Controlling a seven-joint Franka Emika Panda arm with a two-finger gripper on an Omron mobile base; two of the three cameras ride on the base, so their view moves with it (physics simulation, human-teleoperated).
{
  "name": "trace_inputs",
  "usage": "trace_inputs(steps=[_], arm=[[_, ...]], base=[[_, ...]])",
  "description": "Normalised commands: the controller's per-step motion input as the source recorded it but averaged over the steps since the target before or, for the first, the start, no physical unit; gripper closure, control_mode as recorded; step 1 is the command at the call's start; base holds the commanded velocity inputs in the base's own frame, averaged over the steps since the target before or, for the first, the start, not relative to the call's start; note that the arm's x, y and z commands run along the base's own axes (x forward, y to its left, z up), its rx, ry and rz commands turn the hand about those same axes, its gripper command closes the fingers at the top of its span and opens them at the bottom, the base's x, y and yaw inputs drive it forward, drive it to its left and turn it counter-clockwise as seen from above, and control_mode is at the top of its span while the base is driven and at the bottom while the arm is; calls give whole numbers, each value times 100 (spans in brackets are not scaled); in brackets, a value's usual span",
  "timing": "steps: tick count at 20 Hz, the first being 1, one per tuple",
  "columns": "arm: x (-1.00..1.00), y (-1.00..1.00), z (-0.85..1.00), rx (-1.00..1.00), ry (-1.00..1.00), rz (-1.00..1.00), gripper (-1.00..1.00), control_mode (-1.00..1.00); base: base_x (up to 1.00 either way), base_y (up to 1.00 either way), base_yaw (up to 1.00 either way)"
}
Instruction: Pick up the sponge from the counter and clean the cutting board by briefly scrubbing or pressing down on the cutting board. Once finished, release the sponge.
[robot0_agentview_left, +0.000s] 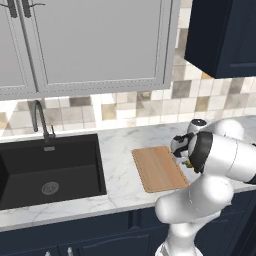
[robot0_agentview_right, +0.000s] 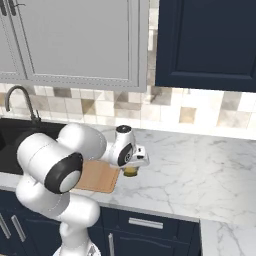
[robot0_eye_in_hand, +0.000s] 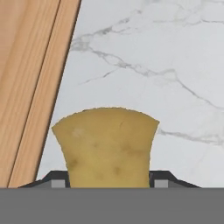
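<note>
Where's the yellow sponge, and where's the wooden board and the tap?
sponge (robot0_eye_in_hand: 105, 146), hand view, middle of its yellow face.
cutting board (robot0_agentview_left: 157, 170), left base view, bare wood at its centre.
tap (robot0_agentview_left: 40, 117), left base view, its upright neck.

The sponge (robot0_eye_in_hand: 106, 146) — a mustard-yellow block with pinched sides — is seen over the white, grey-veined counter (robot0_eye_in_hand: 153, 57), just beside the cutting board (robot0_eye_in_hand: 30, 78) and clear of its edge. The board — light-brown wood, grooved near its rim — is laid flat on the counter.
</note>
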Motion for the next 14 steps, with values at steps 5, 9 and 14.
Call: trace_inputs(steps=[5,9,14], arm=[[-64,-8,50,0,-4,8,100,-100],[-65,22,31,0,7,26,100,-100],[-60,42,13,-3,10,32,100,-100]], base=[[0,0,0],[0,0,0],[0,0,0]])
